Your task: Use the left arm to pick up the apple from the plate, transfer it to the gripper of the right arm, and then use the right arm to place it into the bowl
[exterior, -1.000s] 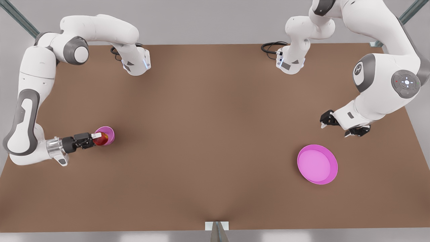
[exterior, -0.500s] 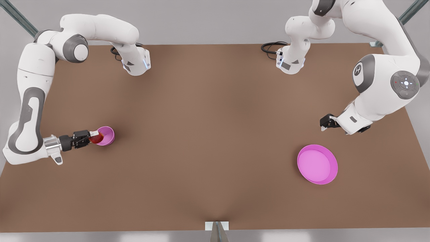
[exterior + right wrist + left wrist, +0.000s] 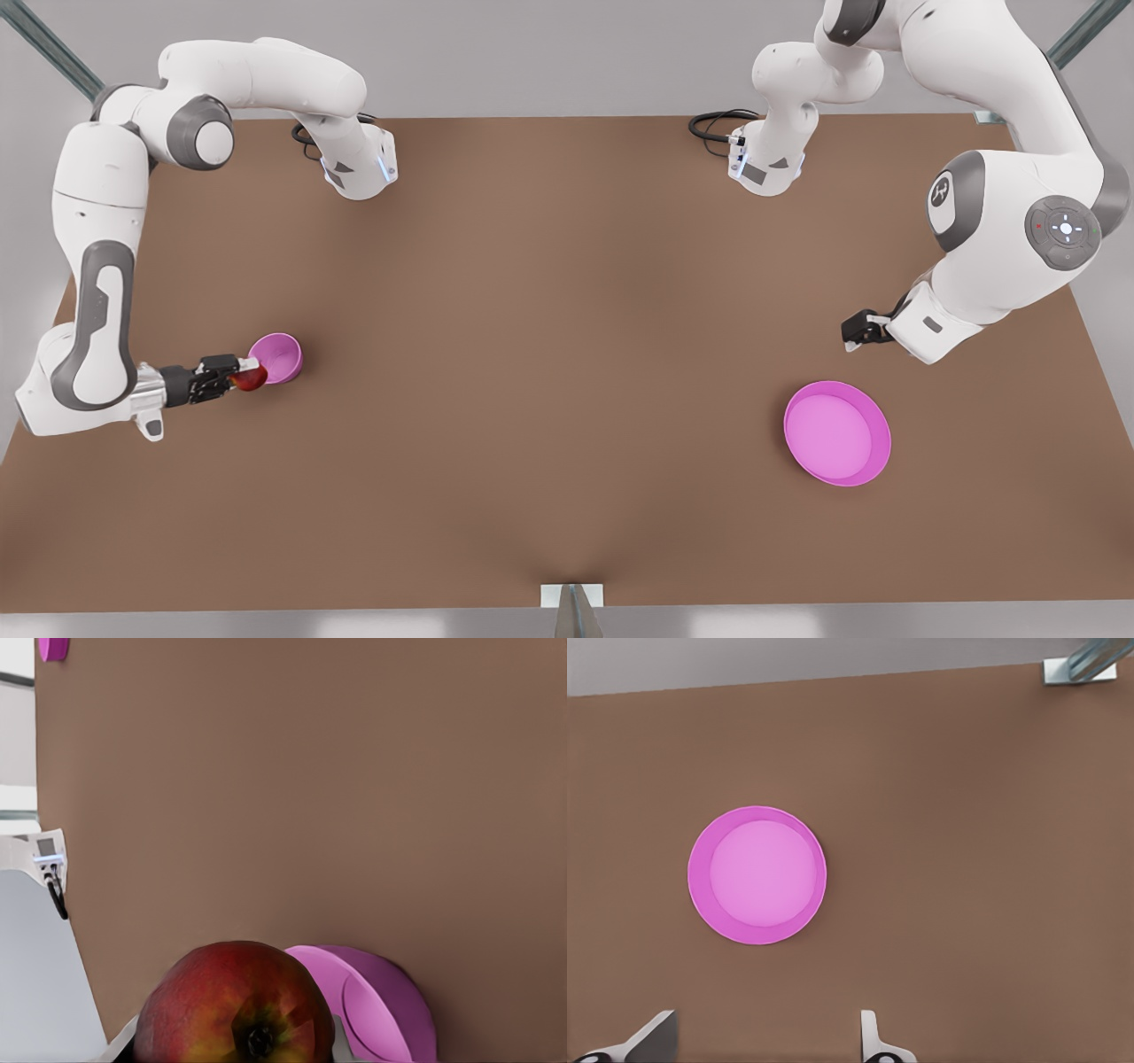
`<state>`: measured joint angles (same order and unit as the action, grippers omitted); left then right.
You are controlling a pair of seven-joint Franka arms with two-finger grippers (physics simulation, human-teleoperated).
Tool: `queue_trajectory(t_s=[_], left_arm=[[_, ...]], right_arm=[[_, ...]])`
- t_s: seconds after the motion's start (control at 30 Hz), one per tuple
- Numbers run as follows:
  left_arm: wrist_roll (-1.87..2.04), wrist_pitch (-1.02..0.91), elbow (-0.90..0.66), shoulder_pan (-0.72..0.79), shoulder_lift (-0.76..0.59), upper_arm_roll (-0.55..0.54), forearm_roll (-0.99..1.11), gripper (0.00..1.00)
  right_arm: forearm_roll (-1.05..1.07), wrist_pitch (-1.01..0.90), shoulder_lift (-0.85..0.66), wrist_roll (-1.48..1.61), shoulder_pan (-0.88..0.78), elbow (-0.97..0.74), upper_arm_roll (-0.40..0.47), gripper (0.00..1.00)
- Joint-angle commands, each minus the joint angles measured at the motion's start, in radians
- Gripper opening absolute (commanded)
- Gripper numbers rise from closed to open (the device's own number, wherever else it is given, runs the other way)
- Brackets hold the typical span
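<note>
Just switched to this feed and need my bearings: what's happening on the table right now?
The right gripper, at the front view's left, is shut on the apple and holds it right beside the small pink bowl, not yet inside it. The handover looks done. The left gripper hangs open above the table near the pink plate, which has nothing on it. What's left is dropping the apple into the bowl.
</note>
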<state>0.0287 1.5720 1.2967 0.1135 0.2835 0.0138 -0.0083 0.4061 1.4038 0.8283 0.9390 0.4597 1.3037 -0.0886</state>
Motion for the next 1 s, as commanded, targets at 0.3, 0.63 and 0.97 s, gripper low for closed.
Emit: queue_trajectory(t_s=[0.3,0.63,0.97], left_arm=[[0.074,0.000,0.000,0.000,0.000,0.000,0.001,1.00],[0.074,0.000,0.000,0.000,0.000,0.001,0.001,1.00],[0.074,0.002,0.000,0.000,0.002,0.000,0.002,1.00]], right_arm=[[-0.069,0.113,-0.104,0.139,0.007,0.176,-0.008,0.69],[-0.082,0.152,-0.126,0.164,0.024,0.221,-0.008,1.00],[-0.211,0.018,-0.233,-0.100,-0.125,-0.159,-0.008,1.00]])
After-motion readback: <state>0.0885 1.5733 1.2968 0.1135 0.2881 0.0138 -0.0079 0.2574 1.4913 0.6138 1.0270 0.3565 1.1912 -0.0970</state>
